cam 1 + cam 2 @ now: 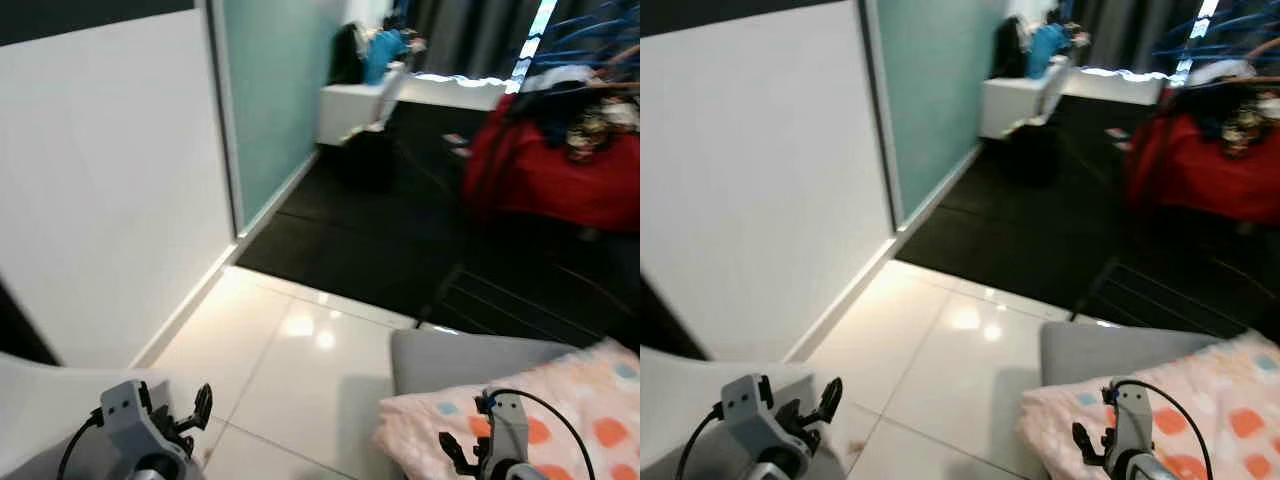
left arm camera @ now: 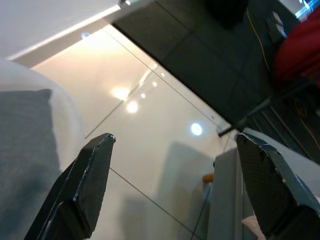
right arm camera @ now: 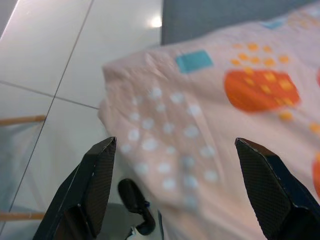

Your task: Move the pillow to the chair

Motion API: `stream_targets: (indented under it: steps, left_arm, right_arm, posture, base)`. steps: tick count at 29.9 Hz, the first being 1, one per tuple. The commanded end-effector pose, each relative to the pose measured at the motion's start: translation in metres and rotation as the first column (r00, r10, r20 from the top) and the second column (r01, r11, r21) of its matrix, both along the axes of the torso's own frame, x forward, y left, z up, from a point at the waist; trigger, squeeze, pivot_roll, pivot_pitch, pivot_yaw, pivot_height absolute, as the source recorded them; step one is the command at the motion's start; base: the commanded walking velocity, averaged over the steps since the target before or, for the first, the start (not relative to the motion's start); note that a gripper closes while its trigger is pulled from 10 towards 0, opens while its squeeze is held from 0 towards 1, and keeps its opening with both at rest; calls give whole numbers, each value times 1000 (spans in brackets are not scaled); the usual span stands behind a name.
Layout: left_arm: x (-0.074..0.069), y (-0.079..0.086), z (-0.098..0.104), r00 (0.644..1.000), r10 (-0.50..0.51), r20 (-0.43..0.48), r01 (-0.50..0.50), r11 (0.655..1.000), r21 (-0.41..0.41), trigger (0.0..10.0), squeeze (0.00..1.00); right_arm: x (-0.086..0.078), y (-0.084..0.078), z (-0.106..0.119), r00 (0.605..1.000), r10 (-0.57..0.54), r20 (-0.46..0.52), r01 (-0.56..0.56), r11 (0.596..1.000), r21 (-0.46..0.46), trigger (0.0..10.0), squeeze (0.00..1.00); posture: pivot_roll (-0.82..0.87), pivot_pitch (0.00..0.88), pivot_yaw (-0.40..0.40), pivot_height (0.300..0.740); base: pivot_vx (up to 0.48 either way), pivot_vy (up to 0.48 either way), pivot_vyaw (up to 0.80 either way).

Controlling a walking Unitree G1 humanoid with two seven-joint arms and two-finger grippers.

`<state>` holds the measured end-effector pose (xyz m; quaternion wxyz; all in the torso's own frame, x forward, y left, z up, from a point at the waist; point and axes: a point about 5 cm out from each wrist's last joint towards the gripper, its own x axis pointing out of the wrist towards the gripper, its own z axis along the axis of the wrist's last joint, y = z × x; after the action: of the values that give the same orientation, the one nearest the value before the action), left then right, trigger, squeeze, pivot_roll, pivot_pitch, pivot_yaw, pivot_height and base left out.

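Two grippers low in the near field. Left gripper hangs over glossy white floor tiles, fingers spread wide, nothing between them. Right gripper hangs just above the near-left corner of the pillow, fingers also spread wide, not closed on the fabric; contact cannot be told.

Pillow: soft, pale pink cloth with orange dotted circles, white dots and a teal square. It lies at near right on a grey upholstered seat with a rounded corner, and its left edge overhangs toward the tiles.

Open room: a strip of bare tile runs between the grey seat and a white rounded piece with a grey woven cushion at near left. Thin grout lines, bright light reflections on the tiles.

Edges: a white wall bounds the left, then a pale teal panel. The tile ends in a straight line against dark matte flooring farther off.

Far right: a red heap with dark clothes on top. Far centre: a white low bench. All blurred.
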<state>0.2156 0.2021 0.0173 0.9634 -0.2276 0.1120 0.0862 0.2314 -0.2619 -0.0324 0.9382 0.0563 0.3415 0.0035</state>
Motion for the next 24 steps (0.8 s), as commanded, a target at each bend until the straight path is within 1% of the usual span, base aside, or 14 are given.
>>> stream_targets:
  steps: [1, 4, 5, 6, 8, 9, 10, 13, 20, 22, 24]
  left_arm:
    - [-2, 1, -4, 1000, 9, -22, -9, 1000, 11, 10000, 0]
    - [0, 2, -3, 1000, 7, -23, -7, 1000, 18, 10000, 0]
    - [0, 2, -3, 1000, 7, -23, -7, 1000, 18, 10000, 0]
    - [0, 4, -3, 1000, 20, -22, -20, 1000, 15, 10000, 0]
    - [-2, 7, -4, 999, 36, -27, -36, 999, 16, 10000, 0]
    - [-1, 6, -4, 999, 26, -27, -25, 999, 21, 10000, 0]
    - [-1, 6, -4, 999, 26, -27, -25, 999, 21, 10000, 0]
    - [1, 6, -4, 1000, 19, -25, -18, 999, 29, 10000, 0]
    - [0, 9, -6, 997, 54, -47, -54, 999, 5, 10000, 0]
    - [-1, 10, -8, 996, 65, -66, -65, 998, -2, 10000, 0]
    - [-3, 11, -9, 994, 74, -76, -75, 997, -4, 10000, 0]
  right_arm:
    - [7, 5, 4, 1000, 11, 16, -12, 1000, 4, 10000, 0]
    - [15, 14, 6, 999, 26, 39, -26, 1000, 12, 10000, 0]
    - [15, 14, 6, 999, 26, 39, -26, 1000, 12, 10000, 0]
    - [18, 19, 6, 999, 23, 45, -24, 1000, 17, 10000, 0]
    - [20, 29, 4, 999, 31, 44, -32, 999, 18, 10000, 0]
    - [21, 33, 3, 998, 39, 43, -40, 999, 22, 10000, 0]
    - [21, 33, 3, 998, 39, 43, -40, 999, 22, 10000, 0]
    - [21, 40, 2, 998, 46, 40, -47, 998, 28, 10000, 0]
    - [22, 46, 1, 998, 41, 38, -43, 999, 29, 10000, 0]
    - [26, 50, 2, 999, 34, 42, -35, 999, 31, 10000, 0]
    - [28, 51, 3, 999, 24, 44, -25, 999, 30, 10000, 0]
  posture:
    - [-144, 12, 5, 740]
    - [-133, 28, 8, 740]
    - [-133, 28, 8, 740]
    - [-131, 48, 6, 740]
    - [-129, 36, 11, 740]
    - [-132, 46, 13, 740]
    - [-132, 46, 13, 740]
    - [-132, 61, 7, 740]
    - [-128, 70, -8, 740]
    - [-134, 88, -14, 740]
    - [-138, 88, -14, 740]
  base:
    - [0, 0, -763]
    - [0, 0, -758]
    - [0, 0, -756]
    - [0, 0, -756]
    - [0, 0, -756]
    - [0, 0, -756]
    - [0, 0, -756]
    - [0, 0, -756]
    - [0, 0, -758]
    - [0, 0, -756]
    - [0, 0, -756]
